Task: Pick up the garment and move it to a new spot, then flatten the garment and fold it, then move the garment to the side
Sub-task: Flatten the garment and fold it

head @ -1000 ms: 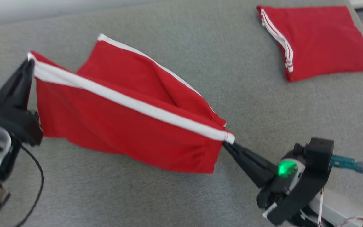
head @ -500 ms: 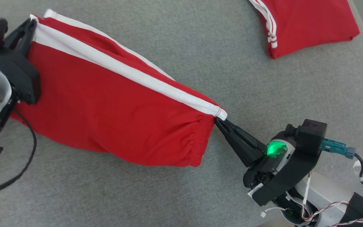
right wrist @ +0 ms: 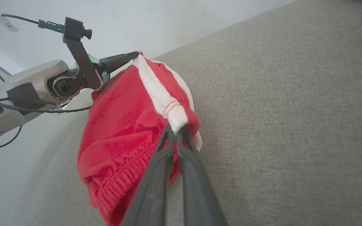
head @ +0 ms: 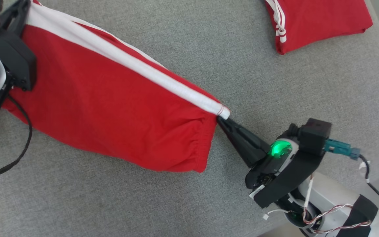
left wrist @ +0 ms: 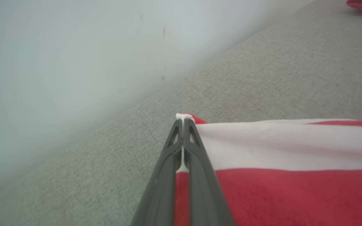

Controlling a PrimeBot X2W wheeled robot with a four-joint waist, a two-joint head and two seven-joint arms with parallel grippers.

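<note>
1. Upholstery surface, grey woven fabric: spans the whole work area, with bare weave below and beside the held garment. Judged sufficient for laying flat.
2. Red jersey garment with a broad white side stripe: suspended between both grippers. Stripe edge drawn into a straight line, red body sagging below it. Contact with the surface not determinable. Judged step: transfer to a new spot, with flattening and folding not yet done.
3. Folded red garment with thin white stripes: lying at the far right of the surface, well apart from the held one.
4. Left gripper: clamped tight on one stripe corner, white cloth pinched between its fingers.
5. Right gripper: pinched on the opposite stripe corner, just beside the gathered elastic edge.
6. Risks:
   - Slip-out of a corner under excess tension, given two very small bites of cloth.
   - Creasing or tucking-under of the sagging body on an uneven lowering.
   - Overlap with the folded garment on drift toward the right.
7. View differences:
   - Right wrist view: bunched double layers and the elastic edge, rendered in the head view as one flat panel.
   - Left wrist view: cloth between the fingers, masked in the head view by the gripper body.
   - Head view: full span between both grips.
</note>
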